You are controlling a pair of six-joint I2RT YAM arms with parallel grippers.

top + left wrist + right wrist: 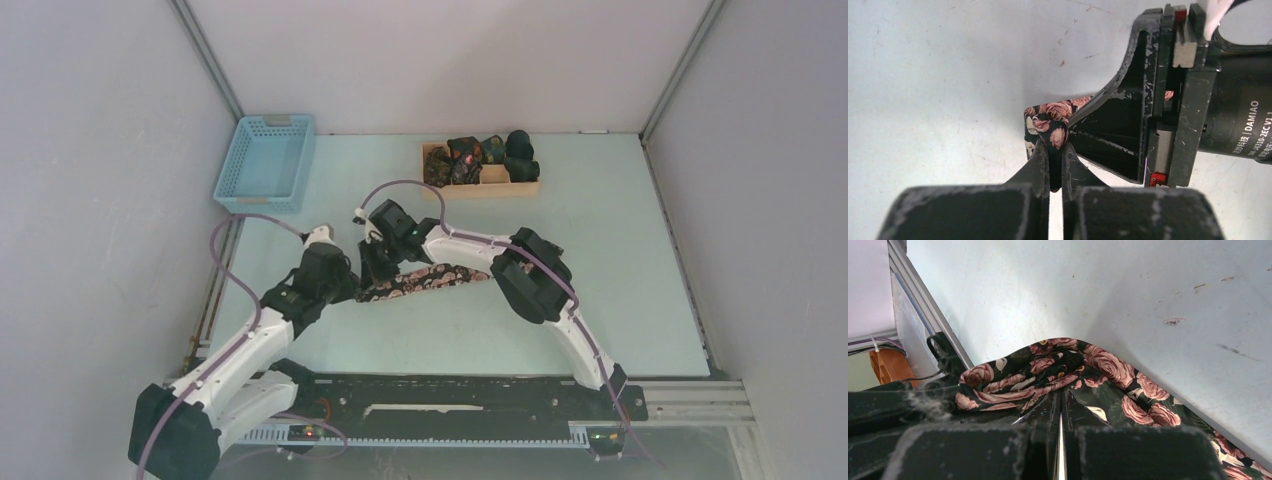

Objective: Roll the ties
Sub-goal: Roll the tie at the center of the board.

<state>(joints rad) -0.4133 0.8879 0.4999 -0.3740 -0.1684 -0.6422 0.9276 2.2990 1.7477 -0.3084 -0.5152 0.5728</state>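
One long dark tie (430, 278) with pink roses lies across the table's middle, its narrow end bunched at the left. My left gripper (350, 288) is shut on that end; in the left wrist view its fingertips (1040, 155) pinch a fold of the tie (1050, 115). My right gripper (375, 270) is right beside it, also shut on the tie; in the right wrist view it (1060, 395) grips the bunched fabric (1108, 372). The right gripper's body (1128, 130) fills the right part of the left wrist view. Several small dark rolled ties (470, 158) sit in a box at the back.
A tan cardboard box (495, 184) holding the rolls stands at the back centre. A blue plastic basket (265, 160) stands at the back left. A metal rail (923, 315) and cables edge the table on the left. Grey walls enclose the table.
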